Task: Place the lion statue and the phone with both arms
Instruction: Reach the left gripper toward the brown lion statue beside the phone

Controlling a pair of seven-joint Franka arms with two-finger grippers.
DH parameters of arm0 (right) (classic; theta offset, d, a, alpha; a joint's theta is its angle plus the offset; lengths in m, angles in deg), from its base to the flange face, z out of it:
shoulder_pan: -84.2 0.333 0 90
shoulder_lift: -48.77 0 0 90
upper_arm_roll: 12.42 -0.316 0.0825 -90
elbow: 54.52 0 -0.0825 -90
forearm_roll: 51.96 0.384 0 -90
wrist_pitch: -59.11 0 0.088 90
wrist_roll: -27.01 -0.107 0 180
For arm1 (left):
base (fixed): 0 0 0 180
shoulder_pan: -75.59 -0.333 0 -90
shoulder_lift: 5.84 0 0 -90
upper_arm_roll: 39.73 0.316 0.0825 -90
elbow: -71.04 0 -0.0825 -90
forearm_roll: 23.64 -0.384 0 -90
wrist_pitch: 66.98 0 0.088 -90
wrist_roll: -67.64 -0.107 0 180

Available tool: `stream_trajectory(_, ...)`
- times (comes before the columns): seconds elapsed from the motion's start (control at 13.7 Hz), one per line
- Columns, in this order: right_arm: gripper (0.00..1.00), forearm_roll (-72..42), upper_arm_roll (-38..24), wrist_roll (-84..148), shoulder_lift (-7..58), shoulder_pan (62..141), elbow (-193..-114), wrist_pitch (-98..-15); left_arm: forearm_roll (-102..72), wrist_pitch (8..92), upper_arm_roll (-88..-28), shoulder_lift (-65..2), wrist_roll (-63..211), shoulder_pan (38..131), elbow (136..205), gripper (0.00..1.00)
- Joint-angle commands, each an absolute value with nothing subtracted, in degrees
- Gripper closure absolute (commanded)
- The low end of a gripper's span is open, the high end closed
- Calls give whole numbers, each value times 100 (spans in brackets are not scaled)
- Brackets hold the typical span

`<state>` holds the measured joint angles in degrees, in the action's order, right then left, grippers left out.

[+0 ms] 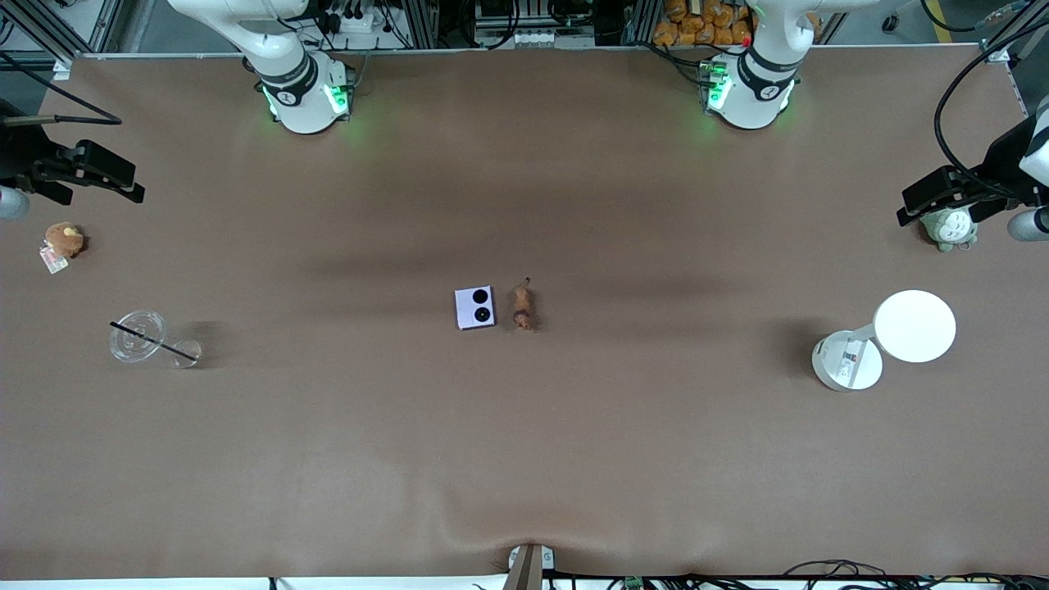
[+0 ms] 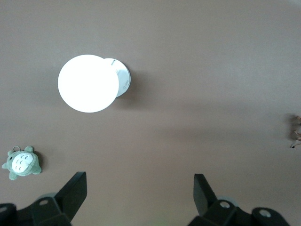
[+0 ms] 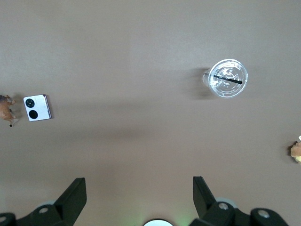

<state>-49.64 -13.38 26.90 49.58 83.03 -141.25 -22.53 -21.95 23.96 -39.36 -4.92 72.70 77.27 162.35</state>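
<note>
White and smooth, the round lamp (image 1: pixel 889 338) with its flat disc head stands toward the left arm's end of the matte brown table (image 1: pixel 524 459). At mid-table the phone (image 1: pixel 475 307), a glossy near-square lavender slab with two black circles, lies flat just beside the lion statue (image 1: pixel 522 306), a slim reddish-brown figurine. A clear plastic cup (image 1: pixel 138 335) with a black straw sits toward the right arm's end. The left gripper (image 2: pixel 140 197) hangs near a grey-green plush (image 1: pixel 951 229), its dark fingers spread, holding nothing. The right gripper (image 3: pixel 139 197) waits near a fuzzy brown plush (image 1: pixel 64 240), fingers likewise spread and empty.
</note>
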Motion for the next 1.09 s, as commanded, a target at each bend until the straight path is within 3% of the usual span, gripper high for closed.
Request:
stream_trajectory(0.0, 0, -5003, -1357, 2596, 4939, 8288, -14118, -2297, -2179, 2284, -3947, -549, 7247, 7708, 16095, 0)
stream_trajectory(0.51, 0, -4923, -1365, 2587, 4921, 8341, -14118, -2298, -1925, 2143, -4043, -645, 7352, 7717, 16552, 0)
stream_trajectory(1.02, 0, -4915, -1365, 2587, 4895, 8323, -14127, -2245, -2600, 2782, -4703, -1471, 7783, 8506, 16517, 0)
